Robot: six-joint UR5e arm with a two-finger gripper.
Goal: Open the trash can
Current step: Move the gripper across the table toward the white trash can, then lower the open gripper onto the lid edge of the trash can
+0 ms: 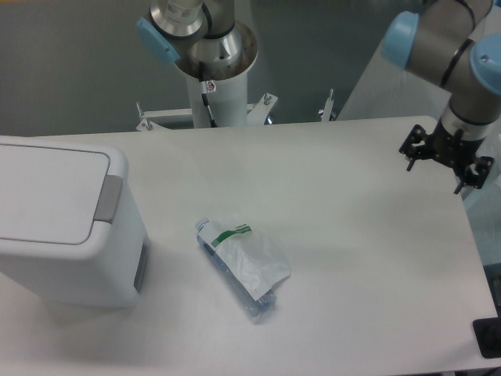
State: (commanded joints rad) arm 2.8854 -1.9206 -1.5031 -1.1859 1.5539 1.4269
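Note:
The trash can (55, 215) is a large white boxy bin at the left edge of the table. Its flat lid is down, with a grey push tab (108, 198) on the right rim and a grey side vent (141, 266) below. My gripper (434, 177) hangs over the table's far right edge, far from the trash can. Its black fingers (410, 163) stand apart and hold nothing.
A crumpled clear plastic bottle (243, 261) with a green-and-white label lies on the white table (344, 258) between the bin and the gripper. A white arm pedestal (211, 86) stands behind the table's back edge. The table's right edge runs just under the gripper.

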